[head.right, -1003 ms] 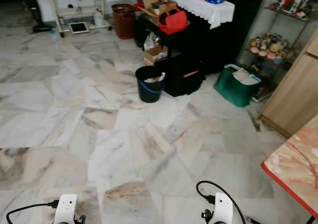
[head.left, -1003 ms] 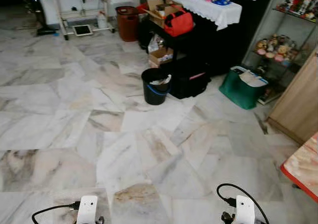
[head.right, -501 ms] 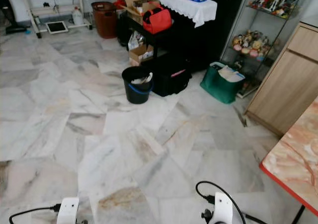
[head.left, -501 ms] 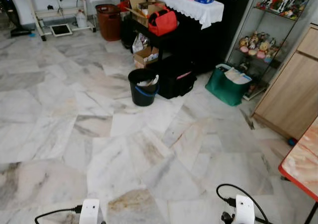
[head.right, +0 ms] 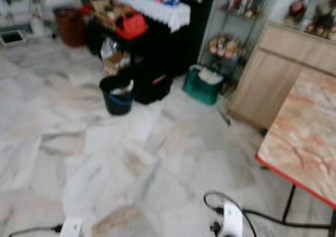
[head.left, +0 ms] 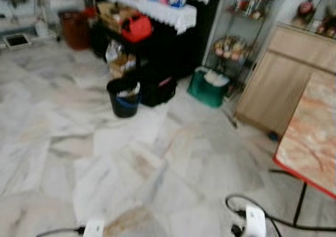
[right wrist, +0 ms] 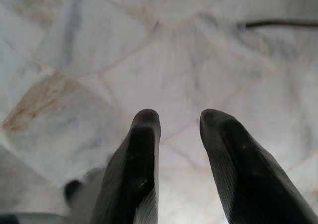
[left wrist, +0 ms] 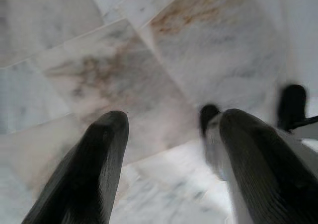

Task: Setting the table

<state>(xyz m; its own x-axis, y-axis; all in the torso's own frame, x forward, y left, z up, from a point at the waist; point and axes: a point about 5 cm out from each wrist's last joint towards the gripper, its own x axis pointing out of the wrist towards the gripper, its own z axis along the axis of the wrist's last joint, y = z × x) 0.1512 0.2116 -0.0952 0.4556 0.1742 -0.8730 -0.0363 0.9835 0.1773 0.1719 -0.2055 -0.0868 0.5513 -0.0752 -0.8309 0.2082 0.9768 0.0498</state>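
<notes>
Left pincer (left wrist: 169, 134) wide open, right pincer (right wrist: 179, 129) part-open, both empty; table (head.right: 304, 142) right, bucket (head.right: 116, 94) ahead.

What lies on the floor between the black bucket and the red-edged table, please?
Between the black bucket and the red-edged table, the eye views show bare marble floor.

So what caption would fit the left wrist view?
Left gripper hanging open over the marble floor.

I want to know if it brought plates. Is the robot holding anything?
No. The left gripper and right gripper are both open, with just floor between the fingers.
</notes>
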